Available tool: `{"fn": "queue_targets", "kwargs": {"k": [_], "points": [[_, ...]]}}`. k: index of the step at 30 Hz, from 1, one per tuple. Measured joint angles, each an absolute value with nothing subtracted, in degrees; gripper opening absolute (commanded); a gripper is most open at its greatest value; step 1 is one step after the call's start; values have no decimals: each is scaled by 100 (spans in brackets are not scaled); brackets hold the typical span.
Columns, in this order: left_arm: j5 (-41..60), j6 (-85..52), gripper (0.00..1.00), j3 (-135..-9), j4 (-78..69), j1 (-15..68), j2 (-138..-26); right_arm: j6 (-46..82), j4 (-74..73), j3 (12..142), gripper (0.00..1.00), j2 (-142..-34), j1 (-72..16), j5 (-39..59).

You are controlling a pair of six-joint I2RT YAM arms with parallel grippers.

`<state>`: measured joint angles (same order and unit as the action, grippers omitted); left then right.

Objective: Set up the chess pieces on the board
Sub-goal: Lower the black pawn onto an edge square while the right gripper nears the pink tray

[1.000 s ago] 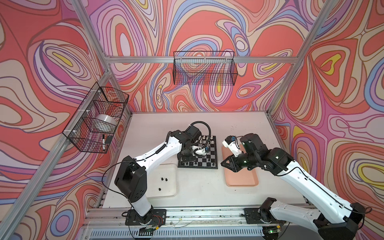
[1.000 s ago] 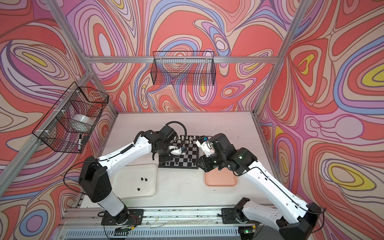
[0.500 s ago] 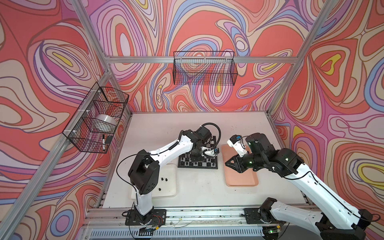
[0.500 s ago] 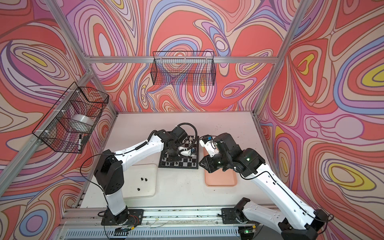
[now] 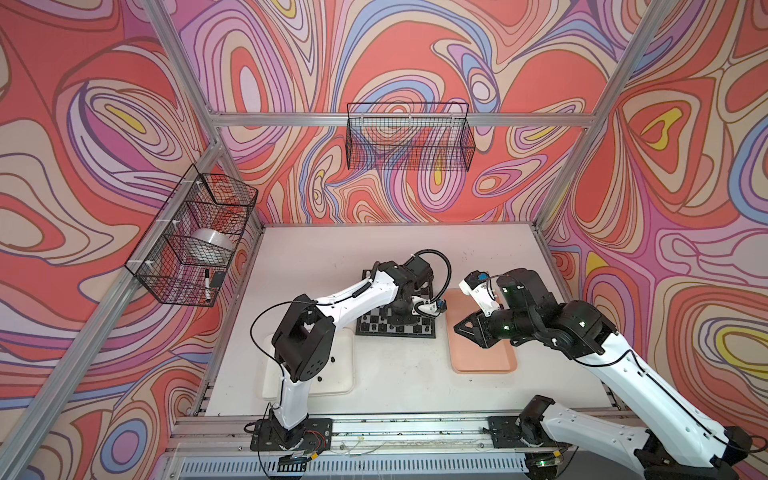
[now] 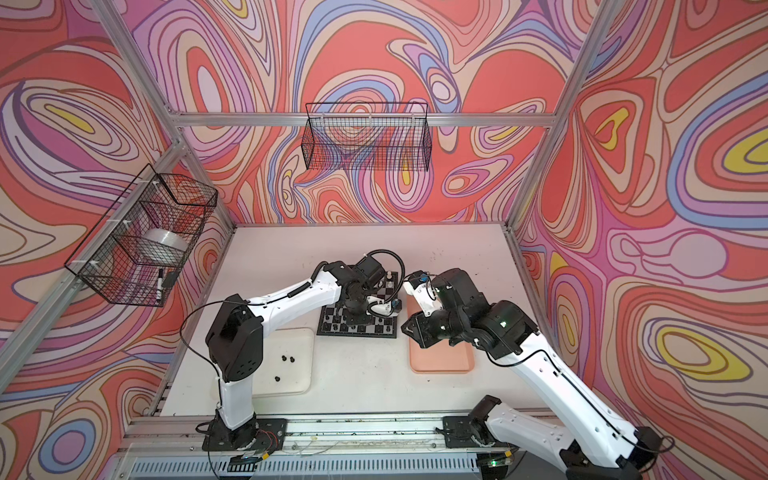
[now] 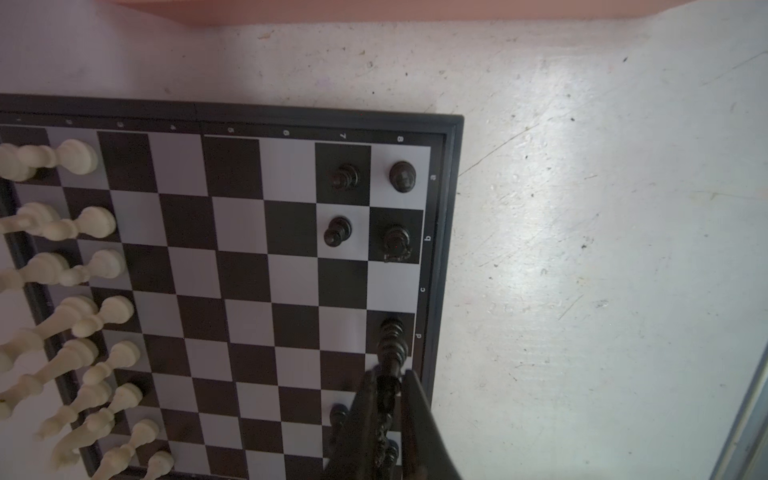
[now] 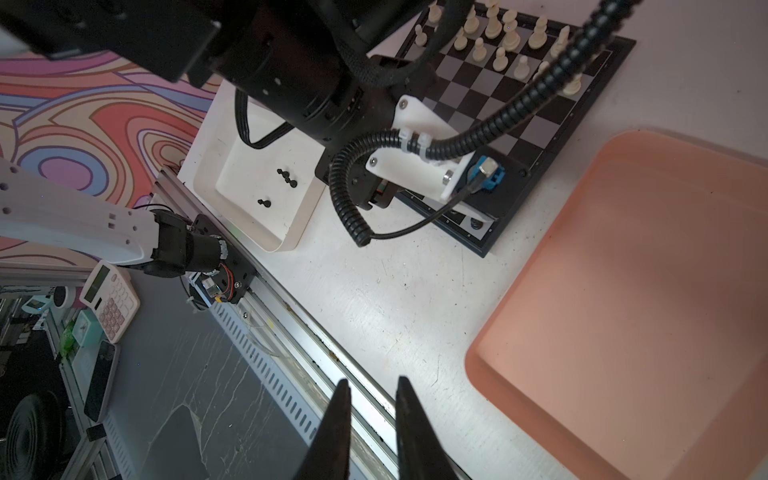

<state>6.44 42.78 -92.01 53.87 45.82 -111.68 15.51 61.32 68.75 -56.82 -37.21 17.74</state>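
Note:
The board [image 5: 362, 332] [image 6: 327, 332] lies mid-table. Cream-white chess pieces [image 7: 104, 266] [image 8: 498, 37] fill its far rows. Several small black pieces [image 7: 343, 176] stand in a corner of its near rows. My left gripper [image 7: 388, 380] is shut on a tall black piece [image 7: 392, 336], whose base is at a square in the board's edge row. In both top views the wrist hides those jaws. My right gripper [image 8: 370, 386] [image 5: 456, 326] hovers over the pink tray's near-left edge, jaws slightly apart and empty.
Three loose black pieces [image 8: 286, 178] [image 6: 286, 358] lie in the white tray [image 6: 301, 376] [image 5: 347, 384] left of the board. The pink tray [image 5: 484, 361] [image 8: 623, 291] right of the board holds nothing. Wire baskets hang on the back and left walls.
My left arm has moved a little to the right over the board, carrying the black piece to its near right part. My right arm has drawn back to the right, over the pink tray.

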Motion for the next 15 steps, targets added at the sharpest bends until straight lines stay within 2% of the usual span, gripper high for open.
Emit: {"fn": "queue_targets", "kwargs": {"k": [15], "points": [[742,4278,13,-9303,5310,4659,-11520,1570,6134,6661,20,-5647,-3721,1732]]}}
